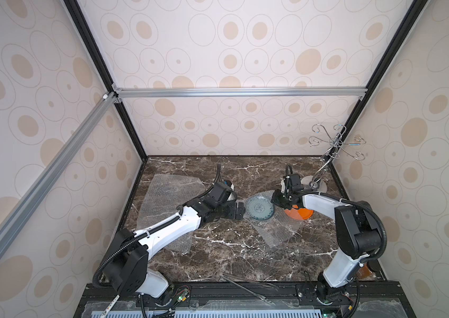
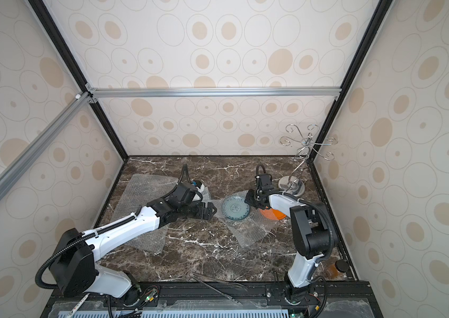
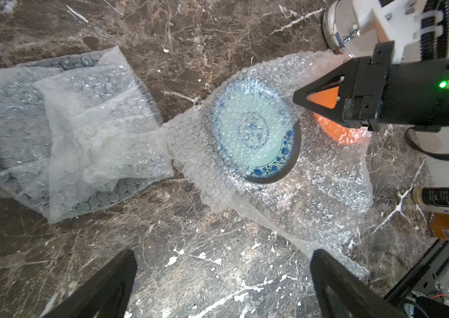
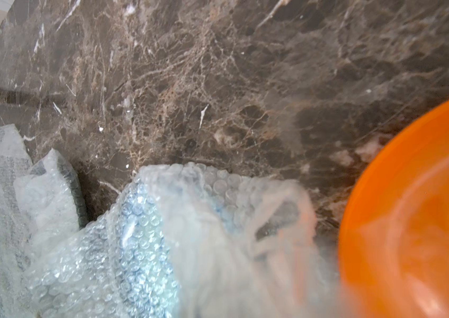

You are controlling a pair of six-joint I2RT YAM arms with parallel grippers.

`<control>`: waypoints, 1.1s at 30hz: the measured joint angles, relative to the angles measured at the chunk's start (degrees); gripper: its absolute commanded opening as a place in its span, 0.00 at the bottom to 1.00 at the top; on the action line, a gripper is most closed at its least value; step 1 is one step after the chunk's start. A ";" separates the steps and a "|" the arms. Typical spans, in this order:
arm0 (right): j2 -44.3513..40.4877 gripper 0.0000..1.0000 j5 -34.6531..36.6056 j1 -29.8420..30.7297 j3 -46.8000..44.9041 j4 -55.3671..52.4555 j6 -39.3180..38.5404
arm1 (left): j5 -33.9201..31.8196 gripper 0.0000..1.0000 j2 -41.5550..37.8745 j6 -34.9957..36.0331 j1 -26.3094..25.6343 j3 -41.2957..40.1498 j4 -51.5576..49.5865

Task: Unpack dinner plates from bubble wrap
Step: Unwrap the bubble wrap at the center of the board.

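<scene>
R gripper (image 3: 299, 99): jaws clenched tip to tip, pinching an edge of the clear bubble-textured wrap sheet (image 3: 327, 176) at the rim of the pale round plate w/ blue-green patterned rim (image 3: 253, 132).
L gripper (image 1: 243, 211): jaws spread wide, empty, just beside the pale plate, mid-frame in both top views.
Pale plate: lies on its sheet, a flap over most of its face; not yet free.
Bright orange round plate (image 1: 299, 214): right of centre, the sheet's edge overlapping part of it.
Risk 1: a fast lift could drag the plate up w/ the flap so it slides or flips; nothing pins it.
Risk 2: tip-only pinch may slip off the film.
Risk 3: dragged sheet could shove the orange plate toward the shiny silver disc base of the wire stand (image 1: 322, 187).
L wrist cam: a 2nd wrap bundle, contents unclear; the L arm mostly hides it in top views.
R wrist cam: blurred wrap close up; grip itself unseen.
Top views: flat empty wrap sheet (image 1: 168, 192), left of centre.
</scene>
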 measured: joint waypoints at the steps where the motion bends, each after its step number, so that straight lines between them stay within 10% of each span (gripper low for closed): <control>1: -0.42 0.05 -0.02 0.15 0.22 -0.35 0.11 | 0.00 1.00 -0.07 0.02 0.00 -0.07 -0.02; 22: 0.26 0.05 -1.77 2.34 11.52 -4.70 3.43 | 1.73 1.00 -0.24 2.19 0.07 -0.35 -0.42; 33: 0.61 0.05 -1.42 2.32 8.39 -4.22 3.63 | 1.84 1.00 2.99 -3.87 -8.63 -3.21 4.98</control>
